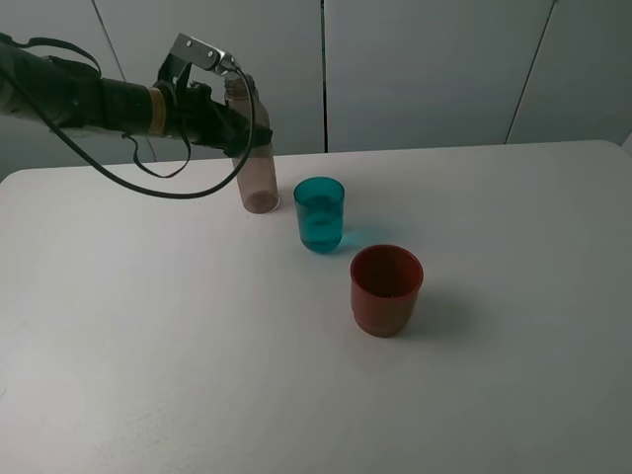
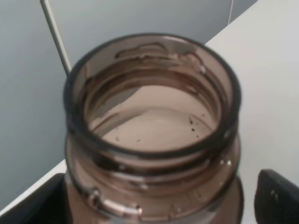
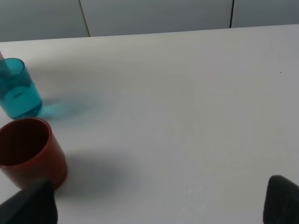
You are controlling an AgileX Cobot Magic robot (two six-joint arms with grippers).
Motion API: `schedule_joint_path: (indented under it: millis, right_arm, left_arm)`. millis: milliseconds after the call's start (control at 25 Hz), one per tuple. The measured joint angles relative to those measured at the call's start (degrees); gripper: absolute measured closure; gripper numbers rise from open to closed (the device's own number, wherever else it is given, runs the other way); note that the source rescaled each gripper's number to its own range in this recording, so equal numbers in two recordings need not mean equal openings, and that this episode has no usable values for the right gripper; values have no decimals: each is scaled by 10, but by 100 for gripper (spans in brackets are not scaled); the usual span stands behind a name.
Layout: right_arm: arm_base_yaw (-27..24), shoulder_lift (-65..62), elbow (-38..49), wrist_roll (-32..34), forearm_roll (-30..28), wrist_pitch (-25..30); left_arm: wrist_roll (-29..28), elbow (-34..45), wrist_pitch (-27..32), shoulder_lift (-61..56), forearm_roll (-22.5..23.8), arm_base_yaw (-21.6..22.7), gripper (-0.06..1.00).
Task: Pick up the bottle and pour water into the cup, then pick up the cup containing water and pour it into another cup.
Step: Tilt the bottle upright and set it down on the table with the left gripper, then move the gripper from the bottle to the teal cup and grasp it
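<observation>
Nearest me stands the red cup (image 1: 386,288) on the white table (image 1: 148,346), with the teal cup (image 1: 319,213) just behind it, holding water. Farther back, beside the teal cup, the bottle (image 1: 259,173) stands upright on the table, uncapped. My left gripper (image 1: 240,120) sits around its upper part, jaws spread wide and released. My right gripper (image 3: 159,205) is spread too, grasping nothing.

No legible text or markings anywhere
</observation>
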Motion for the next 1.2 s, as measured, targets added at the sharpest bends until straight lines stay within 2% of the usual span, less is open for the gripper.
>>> schedule_joint_path:
  millis: [440,800,1040,1200]
  right_arm:
    - [0,0,0,0,0,0]
    - [0,0,0,0,0,0]
    - [0,0,0,0,0,0]
    - [0,0,0,0,0,0]
  left_arm:
    - [-12,61,34,-61,12,2,-4]
    - [-44,179,43,-144,19,2,-4]
    - [-46,238,-5,-171,55,2,-4]
    - [-48,249,-50,-172,107,2,-4]
